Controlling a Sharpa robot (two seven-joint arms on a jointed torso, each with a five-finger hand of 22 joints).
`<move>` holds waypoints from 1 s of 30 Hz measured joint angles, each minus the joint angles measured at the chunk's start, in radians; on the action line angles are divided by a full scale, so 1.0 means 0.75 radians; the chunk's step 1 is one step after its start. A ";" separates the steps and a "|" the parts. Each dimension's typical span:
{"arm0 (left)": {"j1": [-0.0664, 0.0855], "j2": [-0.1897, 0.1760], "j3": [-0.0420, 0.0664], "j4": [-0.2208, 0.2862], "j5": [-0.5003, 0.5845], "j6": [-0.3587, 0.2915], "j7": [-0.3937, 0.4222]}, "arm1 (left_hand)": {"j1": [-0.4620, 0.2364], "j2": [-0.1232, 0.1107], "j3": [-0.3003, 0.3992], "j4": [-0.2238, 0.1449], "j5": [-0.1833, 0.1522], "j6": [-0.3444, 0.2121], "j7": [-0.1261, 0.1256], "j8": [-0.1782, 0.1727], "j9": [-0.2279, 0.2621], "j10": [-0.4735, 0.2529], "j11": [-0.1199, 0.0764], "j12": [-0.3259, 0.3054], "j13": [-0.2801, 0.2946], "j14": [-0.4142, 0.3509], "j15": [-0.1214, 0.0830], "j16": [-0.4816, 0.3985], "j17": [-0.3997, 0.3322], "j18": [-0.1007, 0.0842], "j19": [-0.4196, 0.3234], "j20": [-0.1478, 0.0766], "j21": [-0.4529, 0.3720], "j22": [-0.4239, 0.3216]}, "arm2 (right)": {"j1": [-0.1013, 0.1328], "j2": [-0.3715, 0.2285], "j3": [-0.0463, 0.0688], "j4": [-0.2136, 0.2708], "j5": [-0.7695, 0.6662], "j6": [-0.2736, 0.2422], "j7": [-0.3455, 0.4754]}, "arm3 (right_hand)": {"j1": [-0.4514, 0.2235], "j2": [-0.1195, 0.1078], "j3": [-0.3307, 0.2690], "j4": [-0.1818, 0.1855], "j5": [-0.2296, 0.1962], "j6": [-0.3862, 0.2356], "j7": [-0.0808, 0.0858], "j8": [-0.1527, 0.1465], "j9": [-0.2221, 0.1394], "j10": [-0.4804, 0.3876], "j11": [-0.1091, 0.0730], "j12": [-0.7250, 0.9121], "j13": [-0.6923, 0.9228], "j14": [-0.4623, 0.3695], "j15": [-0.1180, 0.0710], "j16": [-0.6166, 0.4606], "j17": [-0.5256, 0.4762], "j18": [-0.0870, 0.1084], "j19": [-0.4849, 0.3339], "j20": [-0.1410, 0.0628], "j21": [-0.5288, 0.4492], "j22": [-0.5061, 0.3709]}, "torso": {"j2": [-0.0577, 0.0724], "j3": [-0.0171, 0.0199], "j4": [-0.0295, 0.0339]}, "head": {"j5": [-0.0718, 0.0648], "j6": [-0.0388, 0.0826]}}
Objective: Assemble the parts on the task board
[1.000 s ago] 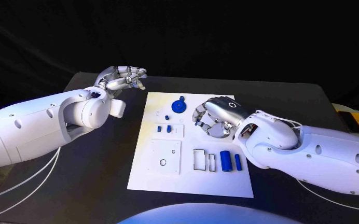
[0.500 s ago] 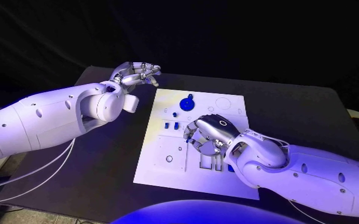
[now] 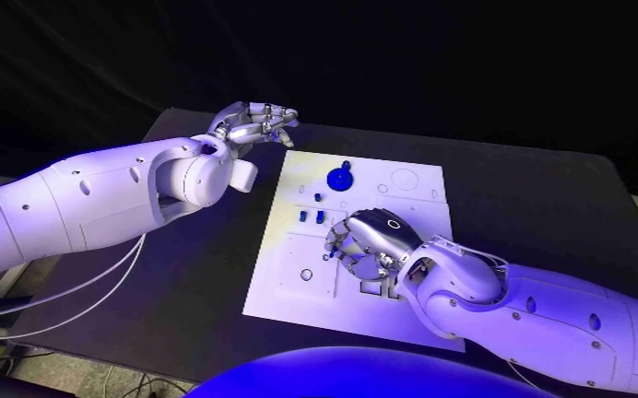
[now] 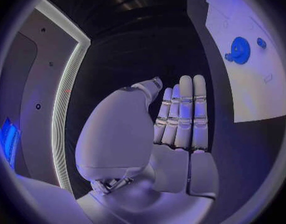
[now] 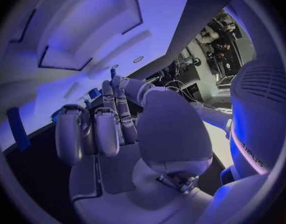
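**Right hand low over the board, left hand off its far left corner**

Surface: black table (image 3: 532, 195), matte, with the white task board (image 3: 300, 232) lying flat on it near the middle. Background beyond the table is dark.

Parts: a round blue gear-like part (image 3: 340, 179) sits near the board's far edge; two small blue parts (image 3: 310, 217) lie just nearer than it, toward the board's left side.

Right hand (image 3: 366, 243): over the board's near right area, fingers curled downward. A small blue part (image 5: 18, 129) is held between its fingertips.

Left hand (image 3: 253, 124): off the board, past its far left corner, fingers apart, holding nothing.
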 measured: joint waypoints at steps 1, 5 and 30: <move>0.000 0.000 0.000 0.000 0.000 0.001 0.000 | 0.000 0.000 0.000 0.000 0.000 0.000 0.000 0.000 0.000 0.000 0.000 0.000 0.000 0.000 0.000 0.000 0.000 0.000 0.000 0.000 0.000 0.000 | -0.002 0.002 0.000 -0.001 0.000 0.000 0.000 | -0.003 0.003 0.000 0.000 0.000 0.000 0.000 0.000 0.000 0.000 0.000 -0.001 0.000 0.000 0.000 0.000 0.000 0.000 0.000 0.000 0.000 0.000 | 0.000 0.0000 0.0000 | 0.001 -0.001; 0.000 0.000 0.000 0.000 0.000 0.002 -0.002 | 0.000 0.000 0.000 0.000 0.000 0.000 0.000 0.000 0.000 0.000 0.000 0.000 0.000 0.000 0.000 0.000 0.000 0.000 0.000 0.000 0.000 0.000 | -0.008 0.011 0.000 -0.008 -0.004 0.000 0.000 | -0.003 0.003 0.000 0.000 0.000 0.000 0.000 0.000 0.001 0.000 0.000 -0.003 0.000 0.000 0.000 0.000 0.000 0.000 0.000 0.000 0.000 0.000 | 0.000 0.0000 -0.0005 | 0.006 -0.004; 0.000 -0.003 0.000 0.001 0.000 0.008 -0.009 | 0.000 0.000 0.000 0.000 0.000 0.000 0.000 0.000 0.000 0.000 0.000 0.000 0.000 0.000 0.000 0.000 0.000 0.000 0.000 0.000 0.000 0.000 | -0.017 0.047 0.000 -0.040 -0.037 0.008 -0.010 | -0.003 0.002 -0.001 0.000 -0.008 0.000 0.000 0.000 0.002 0.000 0.000 0.001 0.000 0.000 0.000 0.000 0.000 0.000 0.000 0.000 0.000 -0.001 | 0.000 -0.0008 0.0003 | 0.020 -0.014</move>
